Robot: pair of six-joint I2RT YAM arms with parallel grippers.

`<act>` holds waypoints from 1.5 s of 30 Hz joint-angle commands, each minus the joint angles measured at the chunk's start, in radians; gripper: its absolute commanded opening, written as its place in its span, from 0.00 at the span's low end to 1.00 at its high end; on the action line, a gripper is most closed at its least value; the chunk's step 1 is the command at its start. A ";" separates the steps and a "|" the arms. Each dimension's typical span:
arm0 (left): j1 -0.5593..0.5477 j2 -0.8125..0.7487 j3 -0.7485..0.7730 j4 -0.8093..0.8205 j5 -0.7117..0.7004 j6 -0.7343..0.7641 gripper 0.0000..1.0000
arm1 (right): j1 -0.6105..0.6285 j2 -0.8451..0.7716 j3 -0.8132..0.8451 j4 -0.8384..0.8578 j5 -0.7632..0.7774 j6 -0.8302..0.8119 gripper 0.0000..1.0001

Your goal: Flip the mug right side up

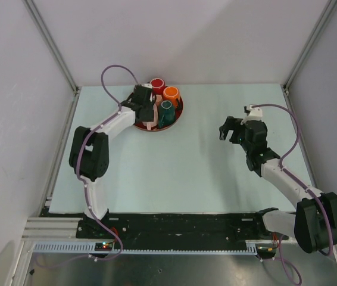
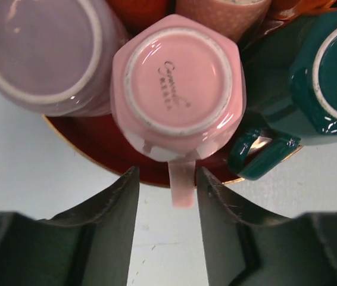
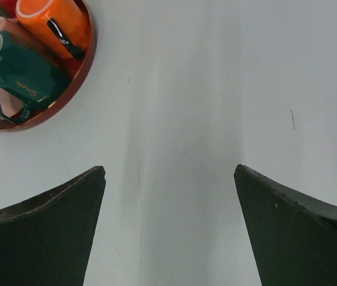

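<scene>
Pink mug [image 2: 179, 83]: bottom up on the tray, its stamped foot ring facing the left wrist camera. It sits at the tray's near edge, crowded by the other mugs.

Handle [image 2: 182, 182]: it sticks out past the tray rim, over the table, and points straight back at the left gripper.

Left gripper [image 2: 167, 173]: we see its fingers spread, one on each side of the pink handle. A clear gap shows on the left side. On the right the finger comes so close that we cannot tell whether it touches.

Right gripper [image 3: 169, 169]: fingers wide apart and holding nothing. It hangs over bare table, well away from the tray (the top view puts it out on the right side).

Tray [image 2: 85, 134]: round and dark red with a thin gold edge, standing on the far left part of the table [image 1: 186, 161].

Lavender mug [image 2: 40, 50]: also bottom up, just beside the pink one on its left.

Teal mug [image 2: 311, 77]: just beside the pink one on the other side, its foot ring showing and its handle turned towards the pink handle.

Orange mug [image 1: 171, 93] and red mug [image 1: 157, 85]: both at the far side of the tray, behind the others — we cannot tell from here which way up they stand.
</scene>
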 commanded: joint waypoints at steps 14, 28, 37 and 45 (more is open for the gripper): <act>0.030 0.095 0.079 0.015 0.039 -0.029 0.06 | 0.005 -0.055 0.037 -0.038 0.046 -0.011 0.96; 0.155 -0.176 0.085 -0.026 0.406 -0.199 0.00 | 0.116 -0.019 0.192 -0.093 -0.184 0.023 0.99; 0.187 -0.321 0.155 -0.072 0.802 -0.298 0.00 | 0.183 0.182 0.368 0.239 -0.534 0.376 0.99; 0.148 -0.377 0.184 -0.073 0.973 -0.358 0.00 | 0.238 0.350 0.499 0.433 -0.568 0.543 0.99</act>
